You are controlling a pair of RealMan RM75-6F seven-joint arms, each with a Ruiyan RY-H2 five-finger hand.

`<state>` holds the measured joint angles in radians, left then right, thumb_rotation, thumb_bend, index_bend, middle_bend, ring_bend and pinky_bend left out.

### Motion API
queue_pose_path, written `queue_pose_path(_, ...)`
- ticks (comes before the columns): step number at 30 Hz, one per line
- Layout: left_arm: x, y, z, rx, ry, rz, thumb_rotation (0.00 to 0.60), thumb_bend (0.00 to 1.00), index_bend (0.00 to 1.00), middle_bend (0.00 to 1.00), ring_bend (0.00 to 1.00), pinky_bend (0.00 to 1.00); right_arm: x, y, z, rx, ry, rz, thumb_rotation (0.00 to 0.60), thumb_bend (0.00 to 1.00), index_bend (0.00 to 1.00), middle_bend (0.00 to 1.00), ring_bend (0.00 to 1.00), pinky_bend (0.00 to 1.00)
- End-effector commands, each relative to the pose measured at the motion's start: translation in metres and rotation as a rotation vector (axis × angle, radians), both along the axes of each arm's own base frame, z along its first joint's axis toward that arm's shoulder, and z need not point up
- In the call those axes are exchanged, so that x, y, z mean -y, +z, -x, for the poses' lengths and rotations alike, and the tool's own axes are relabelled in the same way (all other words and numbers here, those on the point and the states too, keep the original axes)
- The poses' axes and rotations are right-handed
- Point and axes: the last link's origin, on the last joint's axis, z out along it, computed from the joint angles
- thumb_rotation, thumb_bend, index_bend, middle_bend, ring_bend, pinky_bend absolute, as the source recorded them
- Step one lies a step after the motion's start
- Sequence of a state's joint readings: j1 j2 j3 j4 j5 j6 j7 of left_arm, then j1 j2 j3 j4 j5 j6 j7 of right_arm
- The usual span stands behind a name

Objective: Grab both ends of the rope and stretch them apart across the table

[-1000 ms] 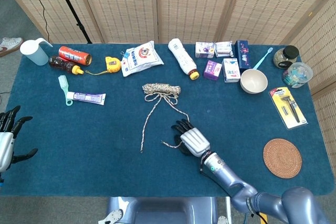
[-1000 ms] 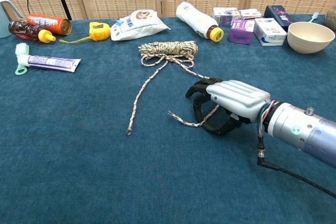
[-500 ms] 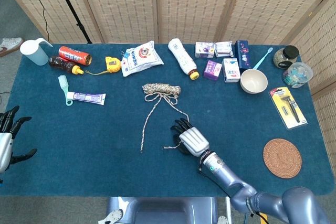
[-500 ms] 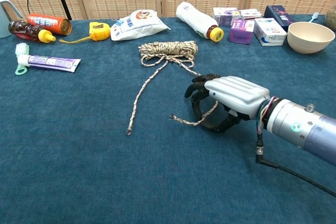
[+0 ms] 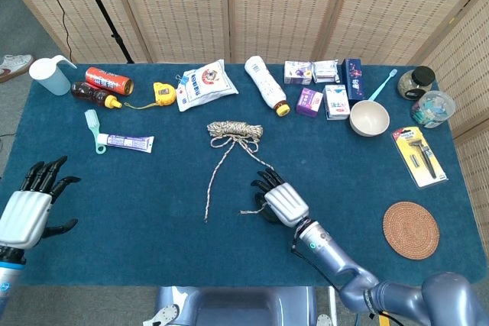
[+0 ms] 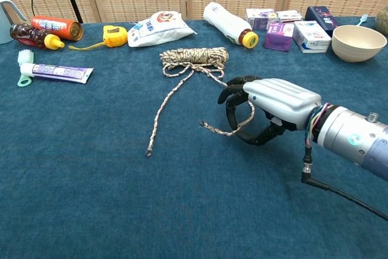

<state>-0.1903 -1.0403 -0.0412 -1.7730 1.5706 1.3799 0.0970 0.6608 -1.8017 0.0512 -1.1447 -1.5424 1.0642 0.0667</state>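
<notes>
Since a second ago your left hand (image 5: 27, 208) has come in over the table's (image 5: 137, 250) left edge, fingers spread and empty. Your right hand (image 6: 267, 108) curls around one rope (image 6: 193, 59) end, lifted slightly; the coil lies mid-table.

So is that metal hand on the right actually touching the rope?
Touching. In the chest view the right hand has its fingers curled around the rope near one end.

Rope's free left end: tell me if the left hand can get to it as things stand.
Probably yes. The left hand hovers open at the table's left edge, and only bare blue cloth lies between it and the rope end.
</notes>
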Motion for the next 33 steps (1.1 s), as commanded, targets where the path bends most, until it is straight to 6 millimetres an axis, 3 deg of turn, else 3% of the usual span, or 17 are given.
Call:
queue_pose_path(1,-0.008,-0.010,-0.005,-0.015,-0.065,0.040,0.600,0.10,0.36,0.15,0.12,0.00,-0.001,0.001,0.001,0.000,-0.005,0.000,0.600,0.45,0.58,0.22,0.07,0.00)
queue_pose_path(16,-0.055,-0.073,-0.030,-0.094,-0.320,0.239,0.600,0.11,0.40,0.15,0.11,0.00,-0.005,0.001,0.003,0.019,-0.026,0.000,0.600,0.45,0.58,0.22,0.08,0.00)
queue_pose_path(27,-0.079,-0.120,-0.048,-0.086,-0.407,0.344,0.600,0.27,0.46,0.11,0.05,0.00,-0.007,0.002,0.003,0.025,-0.035,0.003,0.600,0.45,0.58,0.22,0.08,0.00)
queue_pose_path(33,-0.086,-0.143,-0.063,-0.099,-0.469,0.397,0.600,0.27,0.47,0.07,0.01,0.00,-0.008,0.002,0.005,0.026,-0.041,0.003,0.600,0.45,0.58,0.22,0.08,0.00)
